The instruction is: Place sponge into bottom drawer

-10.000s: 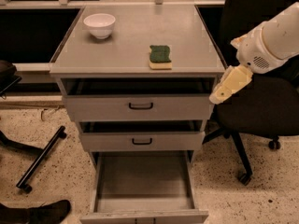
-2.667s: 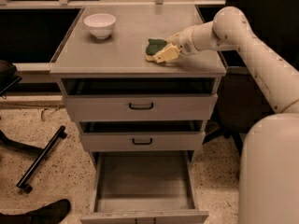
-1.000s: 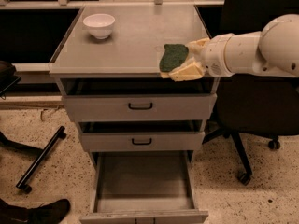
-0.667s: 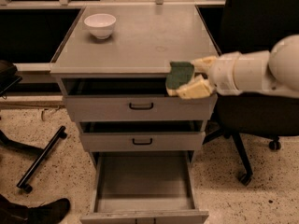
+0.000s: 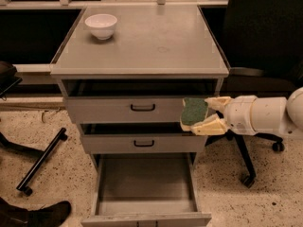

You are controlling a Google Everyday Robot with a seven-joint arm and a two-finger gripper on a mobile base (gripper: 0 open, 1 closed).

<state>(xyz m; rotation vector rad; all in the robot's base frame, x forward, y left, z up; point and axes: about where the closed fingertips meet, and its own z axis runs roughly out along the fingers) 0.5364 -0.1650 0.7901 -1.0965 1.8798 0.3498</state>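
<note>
End effector gripping sponge, held below table front-right corner, level with upper drawers. Pickup done; left for me: lower over open bottom drawer, release.

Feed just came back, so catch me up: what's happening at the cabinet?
The gripper is clamped on the sponge, holding it in the air before the right end of the upper drawers. The bottom drawer stands pulled out below and to the left, the sponge not yet in it. A white bowl sits on the cabinet top.
</note>
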